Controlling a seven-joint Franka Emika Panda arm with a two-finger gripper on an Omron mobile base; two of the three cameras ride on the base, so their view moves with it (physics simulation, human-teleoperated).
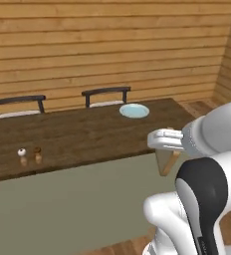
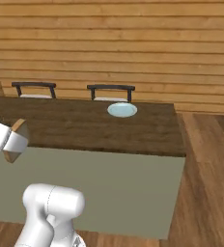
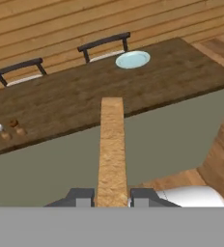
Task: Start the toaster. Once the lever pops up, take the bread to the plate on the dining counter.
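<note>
Hand view: the bread [image 3: 112, 149] is clamped edge-on between the jaws at bottom centre. The plate [image 3: 132, 60] sits upper right on the dining counter [image 3: 61, 103]; a thin-edge grip risks slipping during carrying.

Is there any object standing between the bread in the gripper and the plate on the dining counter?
Nothing visible does. The gripper holds the bread edge-on, short of the dining counter. The plate sits near its far edge, bare wood before it. Two small shakers stand far off to one side.
</note>
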